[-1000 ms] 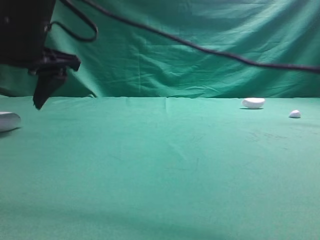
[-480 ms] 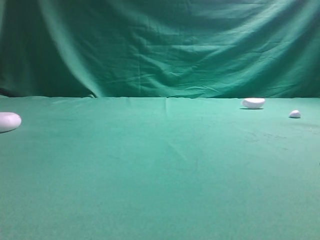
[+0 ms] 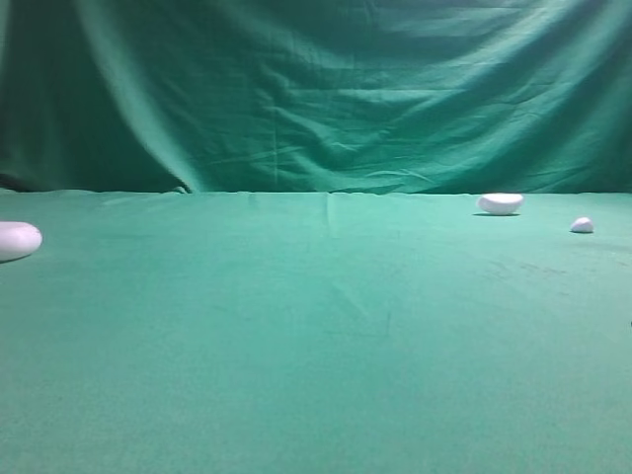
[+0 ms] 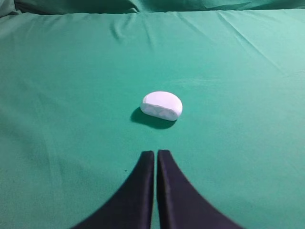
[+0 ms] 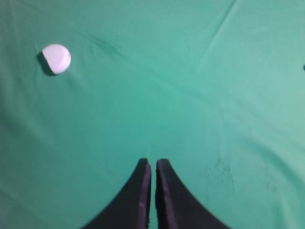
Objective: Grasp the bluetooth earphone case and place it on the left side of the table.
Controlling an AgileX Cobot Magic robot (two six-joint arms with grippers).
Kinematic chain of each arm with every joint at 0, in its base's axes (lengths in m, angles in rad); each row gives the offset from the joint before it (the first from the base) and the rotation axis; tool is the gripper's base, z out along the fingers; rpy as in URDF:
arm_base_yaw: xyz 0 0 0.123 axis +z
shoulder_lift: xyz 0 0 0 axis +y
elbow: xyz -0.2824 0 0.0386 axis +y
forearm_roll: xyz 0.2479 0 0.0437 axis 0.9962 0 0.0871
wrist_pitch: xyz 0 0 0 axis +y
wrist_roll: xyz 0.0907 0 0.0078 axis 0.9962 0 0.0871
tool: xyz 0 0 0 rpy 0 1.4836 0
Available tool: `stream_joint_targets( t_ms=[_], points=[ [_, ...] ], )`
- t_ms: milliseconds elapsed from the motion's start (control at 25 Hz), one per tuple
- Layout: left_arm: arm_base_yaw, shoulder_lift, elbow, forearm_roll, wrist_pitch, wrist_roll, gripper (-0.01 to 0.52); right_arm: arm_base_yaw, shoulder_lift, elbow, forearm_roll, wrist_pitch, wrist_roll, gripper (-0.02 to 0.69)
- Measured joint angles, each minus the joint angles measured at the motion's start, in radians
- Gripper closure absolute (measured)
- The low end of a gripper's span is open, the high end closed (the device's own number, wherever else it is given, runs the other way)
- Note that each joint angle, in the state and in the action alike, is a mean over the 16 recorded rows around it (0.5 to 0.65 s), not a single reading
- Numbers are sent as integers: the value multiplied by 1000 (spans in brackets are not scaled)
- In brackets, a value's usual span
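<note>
A: Where is the bluetooth earphone case (image 3: pixel 17 240)?

B: It lies at the far left edge of the green surface (image 3: pixel 316 336) in the exterior high view, partly cut off by the frame. Nothing holds it.

A: Other items?

B: A white half-moon object (image 3: pixel 501 203) sits at the back right, and a tiny white lump (image 3: pixel 583 225) lies near it, further right.

A: Jaw state?

B: The left gripper (image 4: pixel 156 153) has its jaws closed on nothing, above the cloth, with the white rounded case ahead. The right gripper (image 5: pixel 153 162) is likewise closed and empty.
</note>
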Motion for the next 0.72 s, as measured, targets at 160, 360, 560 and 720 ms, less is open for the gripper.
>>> stream_joint_targets(
  t_ms=[160,360,560,720],
  points=[
    [0,0,0,0,0,0,514,-2,-177,209,5,-76,8,665],
    [0,0,0,0,0,0,514,-2,-359,408,12,-147,-2,665],
    [0,0,0,0,0,0,514,-4,-496,538,9,-176,-22,665],
    [0,0,0,0,0,0,514,-33,-592,626,-5,-227,-40,665]
  ],
)
